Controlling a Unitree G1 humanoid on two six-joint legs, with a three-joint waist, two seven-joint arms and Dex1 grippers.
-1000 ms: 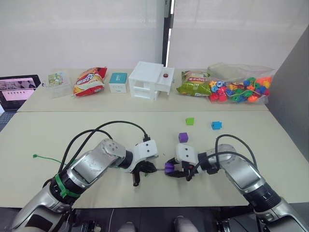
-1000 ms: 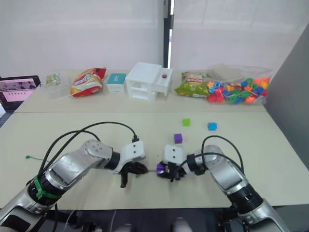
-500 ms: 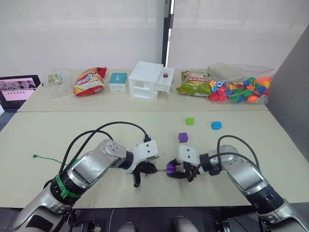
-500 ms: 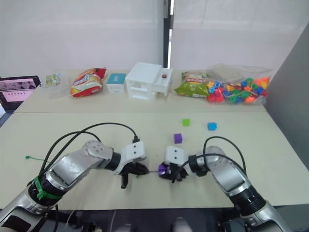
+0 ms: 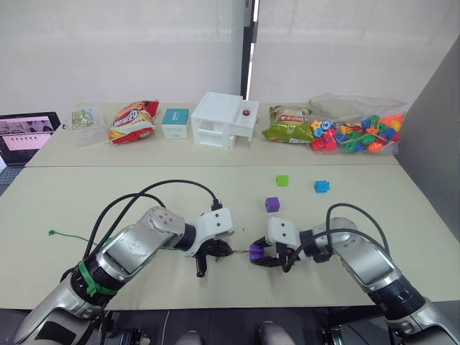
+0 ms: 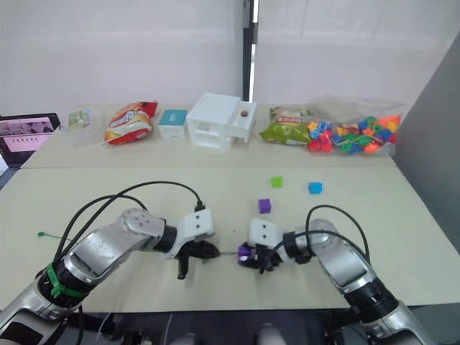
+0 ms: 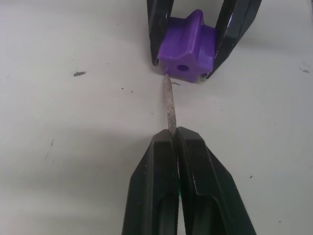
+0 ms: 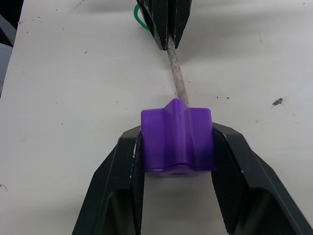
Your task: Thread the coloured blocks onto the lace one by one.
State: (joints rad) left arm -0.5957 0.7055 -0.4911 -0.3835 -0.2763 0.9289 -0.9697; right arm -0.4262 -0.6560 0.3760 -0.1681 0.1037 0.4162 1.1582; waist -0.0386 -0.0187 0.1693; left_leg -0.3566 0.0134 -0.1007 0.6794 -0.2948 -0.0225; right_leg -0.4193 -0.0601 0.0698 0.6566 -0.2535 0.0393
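My right gripper (image 5: pixel 257 254) is shut on a purple block (image 8: pixel 177 139), held just above the table with its hole facing my left gripper (image 5: pixel 224 251). That gripper is shut on the lace's stiff dark tip (image 7: pixel 169 105). The tip touches the block's face (image 7: pixel 187 49) just beside the hole. The green lace runs back under my left arm to its knotted tail (image 5: pixel 54 233). A second purple block (image 5: pixel 272 204), a light green block (image 5: pixel 282 180) and a blue block (image 5: pixel 322 186) lie on the table beyond my right gripper.
Along the back table stand a tablet (image 5: pixel 27 134), snack bags (image 5: pixel 134 120), a small teal box (image 5: pixel 175 122), a white box (image 5: pixel 224 119) and a bag of mixed beads (image 5: pixel 356 132). A grey panel (image 5: pixel 435 144) rises at the right.
My right gripper has edged slightly to the right with the purple block. The left gripper has barely moved and keeps hold of the lace tip.
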